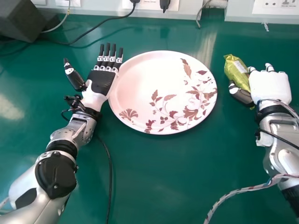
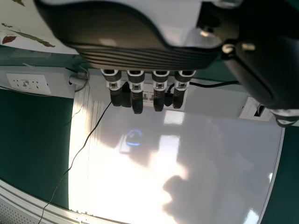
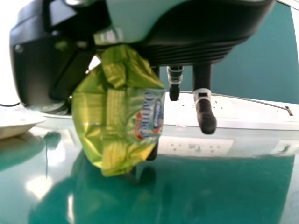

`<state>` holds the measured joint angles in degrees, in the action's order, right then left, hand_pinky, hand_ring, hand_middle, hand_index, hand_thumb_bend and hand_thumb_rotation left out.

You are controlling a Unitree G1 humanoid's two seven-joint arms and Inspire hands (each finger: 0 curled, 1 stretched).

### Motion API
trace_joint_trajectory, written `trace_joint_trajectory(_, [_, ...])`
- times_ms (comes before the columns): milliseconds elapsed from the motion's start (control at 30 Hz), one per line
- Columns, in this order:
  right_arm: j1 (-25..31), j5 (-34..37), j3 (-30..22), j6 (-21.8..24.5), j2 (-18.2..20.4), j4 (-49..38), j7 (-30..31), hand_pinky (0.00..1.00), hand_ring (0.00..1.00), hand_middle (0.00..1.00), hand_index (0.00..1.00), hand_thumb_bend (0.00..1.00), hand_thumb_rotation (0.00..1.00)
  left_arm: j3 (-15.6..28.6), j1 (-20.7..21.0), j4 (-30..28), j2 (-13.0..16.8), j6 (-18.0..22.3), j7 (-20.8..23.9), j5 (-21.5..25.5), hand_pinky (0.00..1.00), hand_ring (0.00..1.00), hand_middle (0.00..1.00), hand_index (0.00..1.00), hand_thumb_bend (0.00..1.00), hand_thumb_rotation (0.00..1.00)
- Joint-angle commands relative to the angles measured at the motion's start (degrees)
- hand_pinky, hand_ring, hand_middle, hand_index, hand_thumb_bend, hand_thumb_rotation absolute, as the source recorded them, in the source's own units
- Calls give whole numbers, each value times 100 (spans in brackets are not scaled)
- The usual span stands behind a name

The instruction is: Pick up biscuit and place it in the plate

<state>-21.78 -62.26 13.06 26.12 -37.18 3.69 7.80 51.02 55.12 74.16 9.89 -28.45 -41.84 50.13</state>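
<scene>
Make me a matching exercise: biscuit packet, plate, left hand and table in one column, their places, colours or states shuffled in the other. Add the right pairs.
1. biscuit packet
2. plate
3. left hand
4. table

A. dark green, beneath the plate
B. open, at the plate's left side
C. held by the right hand
D. pale, with reddish-brown leaves and flowers

Pairs: 1-C, 2-D, 3-B, 4-A

The biscuit (image 1: 237, 74) is in a shiny yellow-green wrapper, closed and crinkled, with a pale printed label on one side. It is held at the right hand (image 1: 270, 87), to the right of the plate (image 1: 145, 81) and apart from it. The plate is round and white, with reddish-brown flowers and leaves, and lies face up on the green table (image 1: 163, 186).
</scene>
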Motion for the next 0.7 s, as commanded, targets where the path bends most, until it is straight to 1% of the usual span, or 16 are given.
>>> trace_joint_trajectory(0, [52,20,-139,89,-30,-222,66,17,23,30,47,21,0,-38,-57,36,13,49,44,-37,100,97,100,100,100,60])
trace_joint_trajectory(67, [85,-7,-180,151,-33,-381,150,17,23,30,47,20,0,-41,-53,42,14,2,27,-35,100,98,100,100,100,61])
trace_joint_trajectory(267, [193,-142,-286,326,-70,-848,431,17,23,30,48,25,0,-77,-38,46,31,0,33,-90,100,96,100,100,100,62])
trace_joint_trajectory(367, [245,-200,-342,375,-63,-1054,539,17,23,30,48,24,0,-62,-36,58,26,21,8,-95,100,94,100,100,100,62])
trace_joint_trajectory(500, [332,-314,-404,473,-36,-1360,738,16,22,30,48,19,0,-35,-31,66,23,26,41,-77,95,91,97,100,100,62])
trace_joint_trajectory(567, [378,-357,-439,504,-11,-1478,791,16,22,29,47,20,0,-55,-29,57,22,75,54,-101,93,90,96,100,100,61])
trace_joint_trajectory(667, [444,-446,-487,564,37,-1702,911,16,22,30,48,20,0,-70,-39,54,26,94,-30,-114,93,91,97,100,100,61])
